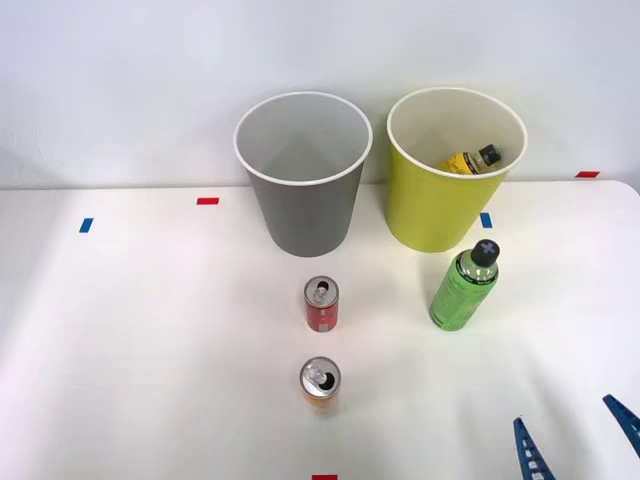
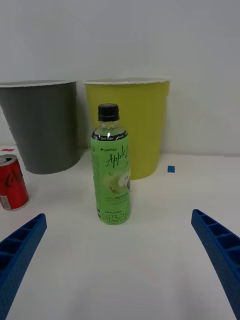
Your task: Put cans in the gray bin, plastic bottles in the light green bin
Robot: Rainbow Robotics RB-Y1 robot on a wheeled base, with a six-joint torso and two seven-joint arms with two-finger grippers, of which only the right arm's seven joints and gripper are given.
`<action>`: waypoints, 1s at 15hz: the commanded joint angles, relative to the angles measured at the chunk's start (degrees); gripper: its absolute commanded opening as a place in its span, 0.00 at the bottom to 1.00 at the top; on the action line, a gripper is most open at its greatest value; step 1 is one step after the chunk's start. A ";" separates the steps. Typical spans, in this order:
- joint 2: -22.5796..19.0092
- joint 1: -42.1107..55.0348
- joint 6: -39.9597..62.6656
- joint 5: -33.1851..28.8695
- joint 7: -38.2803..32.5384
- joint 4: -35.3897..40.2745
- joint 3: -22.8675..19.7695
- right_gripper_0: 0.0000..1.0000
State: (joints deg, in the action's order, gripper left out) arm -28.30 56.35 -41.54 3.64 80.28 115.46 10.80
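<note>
Bright, even overhead light; soft faint shadows under bins; white table [image 1: 150,350] slightly washed out; focus sharp.

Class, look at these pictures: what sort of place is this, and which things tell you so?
Probably a robot test setup: a plain white table with coloured tape markers, two bins, and a blue pincer.

light green bin [image 1: 440,215] hides most of the yellow bottle [image 1: 470,160].

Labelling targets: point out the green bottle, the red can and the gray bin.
green bottle [image 2: 111,172]: right wrist view, on its label.
red can [image 1: 321,313]: front view, on its red side.
gray bin [image 1: 304,215]: front view, on its outer wall.
</note>
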 commanded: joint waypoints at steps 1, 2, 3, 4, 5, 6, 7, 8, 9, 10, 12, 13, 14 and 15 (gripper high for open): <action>-0.17 0.25 -3.64 0.32 9.19 -4.37 2.12 1.00; -0.17 0.25 -4.69 0.76 11.48 -5.78 2.65 1.00; -0.26 0.25 -6.36 1.29 14.20 -7.36 3.44 1.00; -0.61 0.25 -7.86 1.99 14.99 -8.59 4.49 1.00; -1.49 0.25 -9.17 3.22 15.08 -9.56 5.99 1.00; -3.16 0.25 -9.97 5.06 15.26 -10.26 8.45 1.00; -4.48 0.25 -9.97 6.29 15.43 -10.26 10.47 1.00; -5.27 0.25 -10.14 7.35 15.61 -10.26 12.05 1.00; -5.27 0.34 -10.41 7.79 16.22 -10.26 12.93 1.00; -4.92 0.52 -10.67 8.05 17.98 -10.52 13.19 1.00; -3.51 0.87 -12.25 8.93 22.64 -12.19 13.46 1.00; -2.63 0.87 -13.22 9.37 22.82 -13.42 13.81 1.00; -1.58 0.87 -14.54 9.63 23.08 -14.83 13.90 1.00; 0.09 0.87 -16.21 9.90 23.43 -16.85 14.07 1.00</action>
State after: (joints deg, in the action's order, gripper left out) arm -29.66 57.20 -56.31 13.19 103.34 100.28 24.68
